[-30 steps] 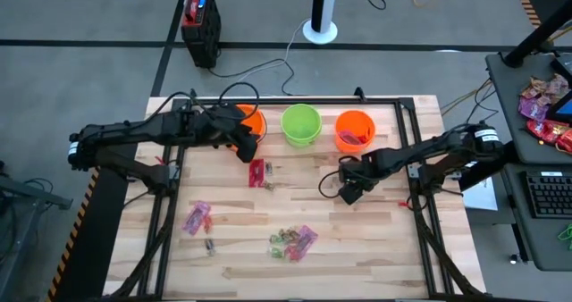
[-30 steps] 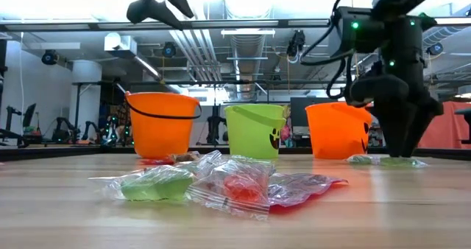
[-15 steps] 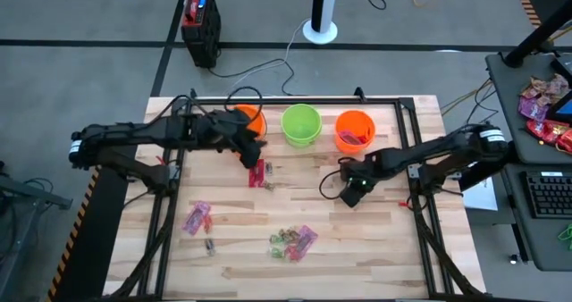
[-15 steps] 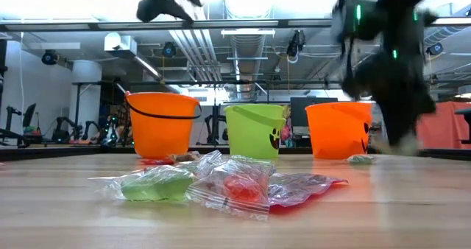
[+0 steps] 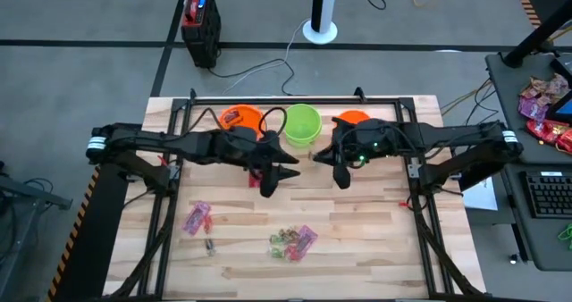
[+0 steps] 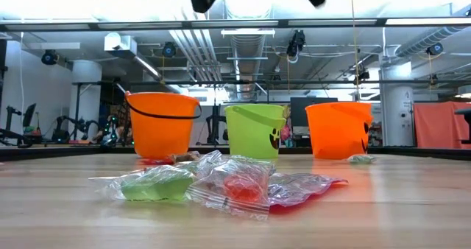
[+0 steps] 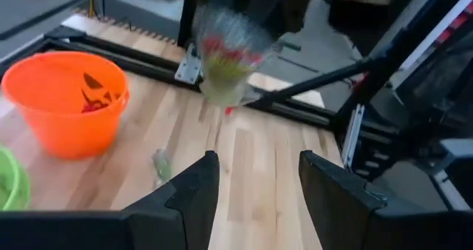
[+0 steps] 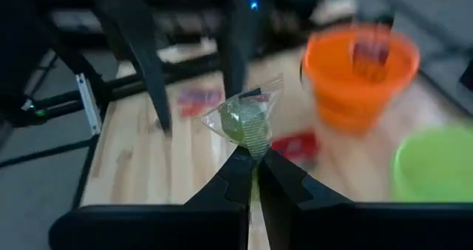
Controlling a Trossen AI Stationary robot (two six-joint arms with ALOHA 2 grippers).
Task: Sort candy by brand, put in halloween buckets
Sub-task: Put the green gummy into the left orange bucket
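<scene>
Glossy plastic buckets (image 6: 255, 131); matt wood table (image 5: 375, 239).

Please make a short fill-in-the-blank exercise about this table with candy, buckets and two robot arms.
1. The bucket standing between the two orange buckets is coloured ____.
2. The right gripper has its jaws shut on a ____ candy in clear wrapper.
3. The left gripper holds ____; its jaws are open.
4. All three buckets stand at the ____ edge of the table in the low view.

Missing words: green; green; nothing; far
</scene>
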